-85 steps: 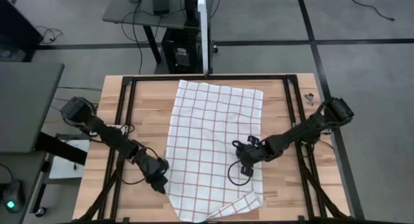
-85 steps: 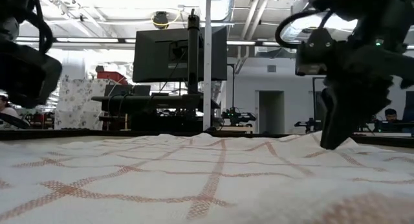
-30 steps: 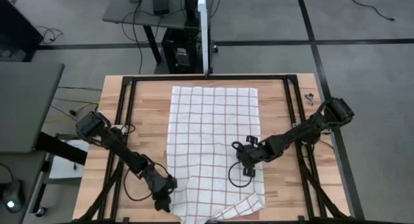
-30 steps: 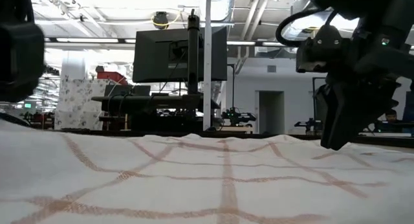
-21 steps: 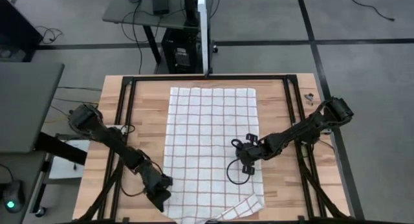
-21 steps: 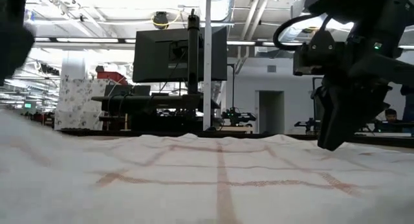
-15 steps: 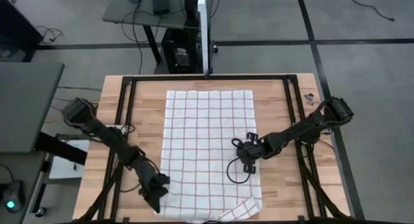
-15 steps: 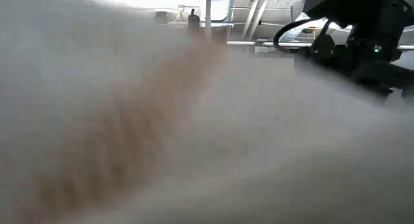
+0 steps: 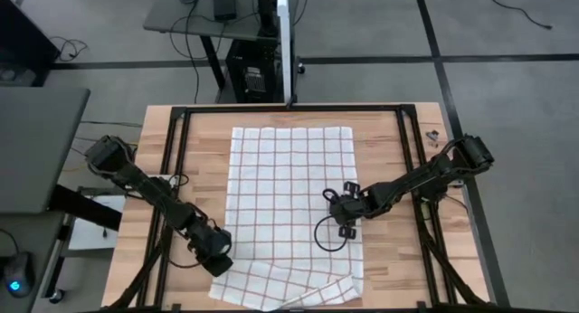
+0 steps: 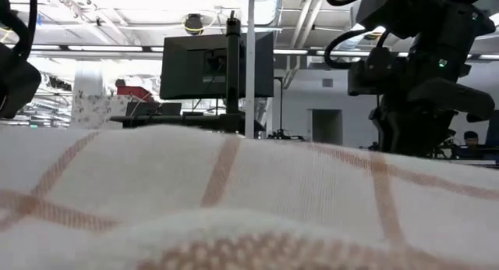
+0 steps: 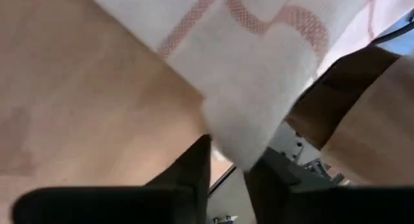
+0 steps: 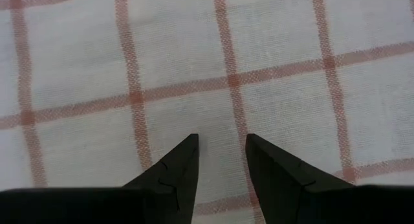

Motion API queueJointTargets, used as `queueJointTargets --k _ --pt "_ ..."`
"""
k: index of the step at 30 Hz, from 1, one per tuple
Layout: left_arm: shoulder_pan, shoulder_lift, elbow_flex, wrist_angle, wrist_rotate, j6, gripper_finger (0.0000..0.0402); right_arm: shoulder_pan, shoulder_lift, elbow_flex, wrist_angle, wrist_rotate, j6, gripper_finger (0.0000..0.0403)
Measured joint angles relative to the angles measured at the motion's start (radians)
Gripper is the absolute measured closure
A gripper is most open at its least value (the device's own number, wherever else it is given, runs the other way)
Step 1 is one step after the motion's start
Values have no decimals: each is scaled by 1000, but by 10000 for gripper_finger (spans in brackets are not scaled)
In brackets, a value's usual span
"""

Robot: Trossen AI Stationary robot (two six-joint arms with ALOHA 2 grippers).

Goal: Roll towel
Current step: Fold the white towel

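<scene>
The white towel (image 9: 289, 195) with reddish-brown grid lines lies spread on the wooden table (image 9: 194, 168). Its near edge (image 9: 289, 281) is raised into a fold that fills the lower half of the low view (image 10: 234, 200). My left gripper (image 9: 217, 259) is at the towel's near-left corner and shut on it (image 11: 228, 166). My right gripper (image 9: 346, 224) stands over the towel's right half with its fingers part open, tips on the cloth (image 12: 221, 143). In the low view the raised towel hides its fingertips (image 10: 413, 122). My left gripper pinches the towel's near-left corner (image 11: 242, 136) between its two fingers; one layer or several, I cannot tell. The corner is lifted off the table, and the cloth runs away from it toward the spread part. My right gripper presses its part-open fingertips (image 12: 189, 149) down from above on the flat towel's right half (image 12: 223, 114), which lies on the table.
A black frame (image 9: 176, 123) runs round the tabletop. Bare wood shows left (image 9: 194, 195) and right (image 9: 389, 250) of the towel. The near-right corner (image 9: 348, 286) is folded over. A small metal part (image 9: 432, 135) lies at the far right.
My left gripper has pulled the near-left corner toward the table's left and near edges, spreading the towel square. It has then lifted the corner and carried it toward the far edge, so the near edge rises and folds over. My right gripper has moved slightly toward the far edge on the towel.
</scene>
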Motion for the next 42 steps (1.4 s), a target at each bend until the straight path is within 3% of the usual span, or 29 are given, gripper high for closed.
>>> queueJointTargets --k 5,13,19,26,34,42 --pt "6 -64 20 14 5 -18 294 5 -2 22 3 -141 40 280" --pt "115 -158 74 -48 -138 76 295 -4 -3 35 65 -156 87 280" --pt "260 -211 112 -262 -358 143 295 -81 -3 35 48 -156 238 280" --pt "419 -209 121 -353 -636 226 295 -161 -2 35 54 -125 315 280" --pt "695 17 121 -311 -452 594 296 -253 -1 -9 35 -119 369 280" --pt "925 125 125 -225 -420 908 296 -406 -1 -12 19 -120 333 280"
